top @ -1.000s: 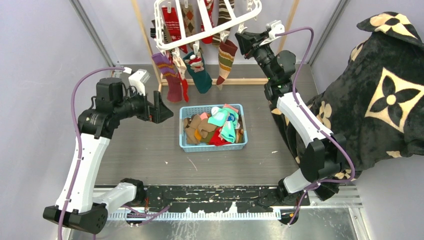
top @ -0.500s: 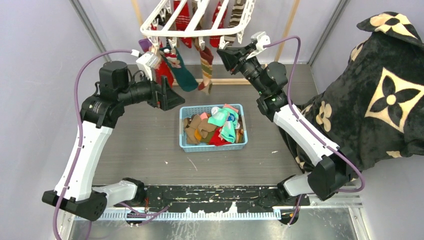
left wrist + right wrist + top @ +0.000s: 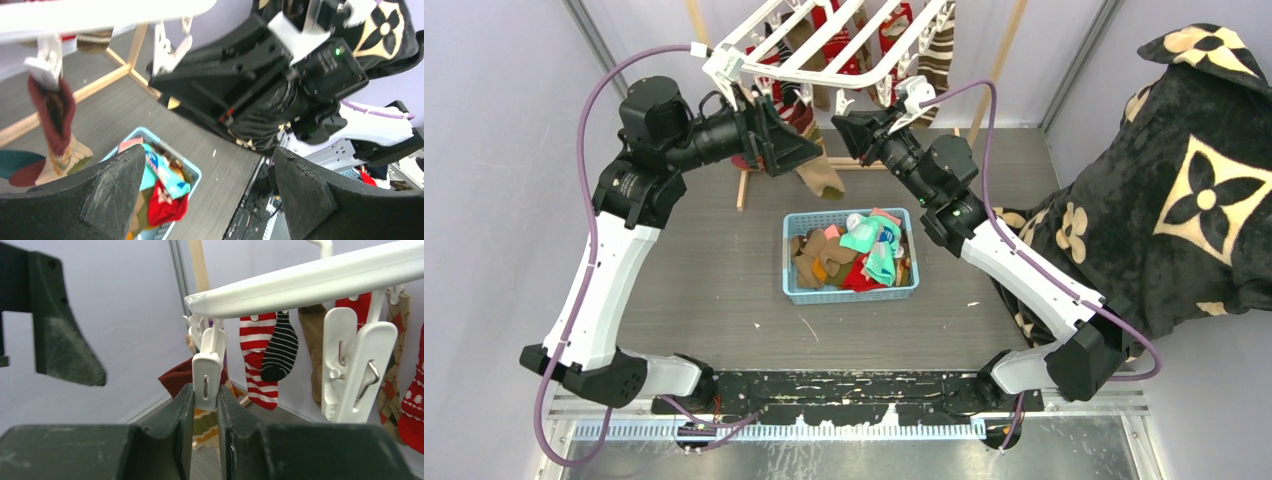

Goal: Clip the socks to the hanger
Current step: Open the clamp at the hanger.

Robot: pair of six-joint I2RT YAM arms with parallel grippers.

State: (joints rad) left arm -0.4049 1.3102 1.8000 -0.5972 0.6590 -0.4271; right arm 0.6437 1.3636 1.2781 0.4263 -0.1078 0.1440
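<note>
Black floral blanket (image 3: 1184,180) bulks large, off to the right of the hanger (image 3: 310,282), that white rack riding high at the back. Below the hanger, nearer the arm bases, sits the blue basket (image 3: 849,292), loose socks (image 3: 864,250) heaped inside it. Now the left gripper (image 3: 207,155) hangs under the hanger's left side, jaws spread wide, nothing between them. Over to the right gripper (image 3: 205,390), up at the hanger's near rim, jaws pinched on a dangling white clip (image 3: 206,380). More hang clipped beneath the hanger, a red-and-white striped sock (image 3: 257,360) among them.
</note>
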